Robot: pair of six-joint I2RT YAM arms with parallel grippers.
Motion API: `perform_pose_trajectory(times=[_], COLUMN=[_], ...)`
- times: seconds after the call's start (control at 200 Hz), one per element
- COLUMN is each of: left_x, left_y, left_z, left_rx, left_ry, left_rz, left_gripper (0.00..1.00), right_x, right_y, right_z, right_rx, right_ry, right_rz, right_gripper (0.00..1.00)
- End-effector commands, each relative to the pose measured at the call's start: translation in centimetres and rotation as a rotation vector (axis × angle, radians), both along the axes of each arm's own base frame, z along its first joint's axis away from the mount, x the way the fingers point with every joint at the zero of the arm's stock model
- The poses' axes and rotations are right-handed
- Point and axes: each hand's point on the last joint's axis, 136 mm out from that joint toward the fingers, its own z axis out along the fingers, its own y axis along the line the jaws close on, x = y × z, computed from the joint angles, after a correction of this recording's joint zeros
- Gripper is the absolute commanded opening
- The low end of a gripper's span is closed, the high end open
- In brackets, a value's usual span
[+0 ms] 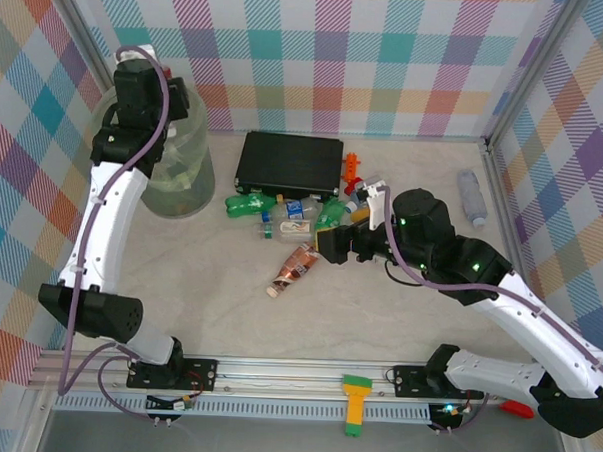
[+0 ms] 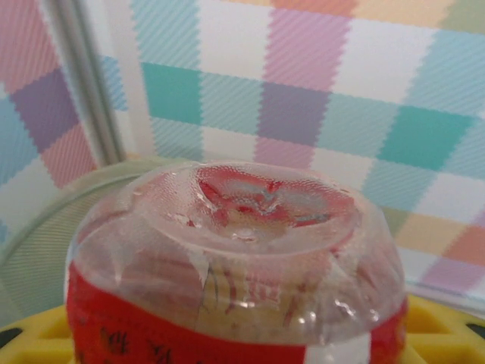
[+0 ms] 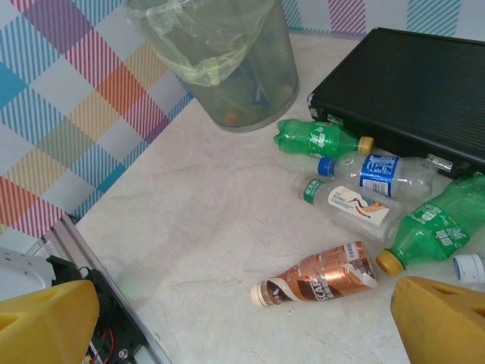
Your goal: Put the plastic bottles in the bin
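Overhead, the left gripper [image 1: 152, 99] hangs above the round translucent bin [image 1: 189, 176], far left; plastic bottles [image 1: 292, 211] lie mid-table. Left wrist: yellow fingers [image 2: 447, 337] clamp a clear, red-labelled bottle [image 2: 235, 250]. Right wrist: right gripper [image 3: 242, 322] fully spread, empty, near a coppery bottle [image 3: 318, 277].

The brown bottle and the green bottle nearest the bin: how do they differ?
The brown bottle has a shiny copper wrap and a white cap; the green bottle is green plastic with a yellowish cap. The brown one lies alone; the green one lies beside the black case. Both lie on their sides, capped.
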Motion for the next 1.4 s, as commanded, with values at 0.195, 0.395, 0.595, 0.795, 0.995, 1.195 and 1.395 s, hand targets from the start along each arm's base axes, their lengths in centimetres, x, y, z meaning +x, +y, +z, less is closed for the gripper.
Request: perform_pose_trajectory(times=[0.195, 0.395, 0.595, 0.795, 0.995, 1.195, 1.395], left_x=[2.3, 2.6, 3.2, 3.1, 2.3, 1.7, 1.0], left_y=[8.5, 12.6, 13.6, 13.8, 13.7, 13.3, 12.3], left_z=[-0.1, -2.3, -4.2, -4.6, -4.0, -3.6, -3.9], left_rx=[-0.058, -0.090, -0.095, -0.102, -0.114, -0.132, -0.185], left_ry=[-0.117, -0.113, -0.108, -0.101, -0.115, -0.126, -0.112], left_rz=[0.311, 0.408, 0.415, 0.417, 0.420, 0.407, 0.364], left_gripper=[0.58, 0.59, 0.59, 0.67, 1.00, 0.99, 1.00], right_x=[0.0, -0.1, 0.0, 0.0, 0.0, -0.1, -0.1], right_y=[0.7, -0.1, -0.3, -0.3, -0.1, -0.1, -0.2], right_z=[2.1, 2.2, 2.3, 2.3, 2.2, 2.1, 2.0], right_rx=[0.038, 0.029, 0.025, 0.020, 0.022, 0.025, 0.028], right_ry=[-0.068, -0.074, -0.077, -0.076, -0.074, -0.073, -0.068], right_rz=[0.037, 0.014, 0.007, 0.007, 0.014, 0.016, 0.009], right_gripper=[0.99, 0.99, 0.99, 0.99, 0.99, 0.99, 0.99])
